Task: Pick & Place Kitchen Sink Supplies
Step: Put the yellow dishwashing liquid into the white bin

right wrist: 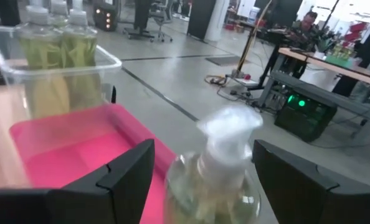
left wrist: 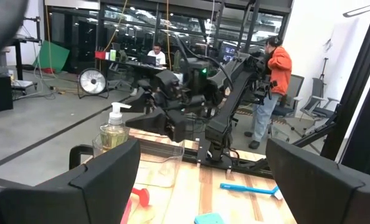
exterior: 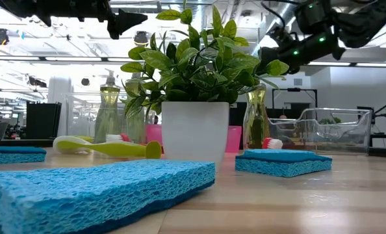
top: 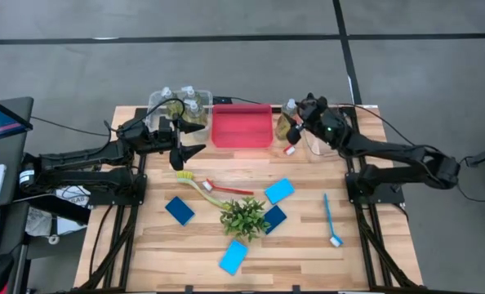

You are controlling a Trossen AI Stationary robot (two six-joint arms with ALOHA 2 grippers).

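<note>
Upright, bottle [right wrist: 213, 180] between right gripper [right wrist: 200, 177] fingers

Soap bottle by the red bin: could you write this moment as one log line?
right gripper: fingers open around soap bottle | left gripper: open, above table | red bin: no supplies visible inside

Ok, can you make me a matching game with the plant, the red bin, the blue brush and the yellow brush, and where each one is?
Things:
1. plant
2. red bin
3. blue brush
4. yellow brush

Places:
A. alone near the table's right side
B. at the back of the table, between the two arms
C. in the middle, with sponges around it
D. just in front of the left hand, beside the red brush

Pairs: 1-C, 2-B, 3-A, 4-D
</note>
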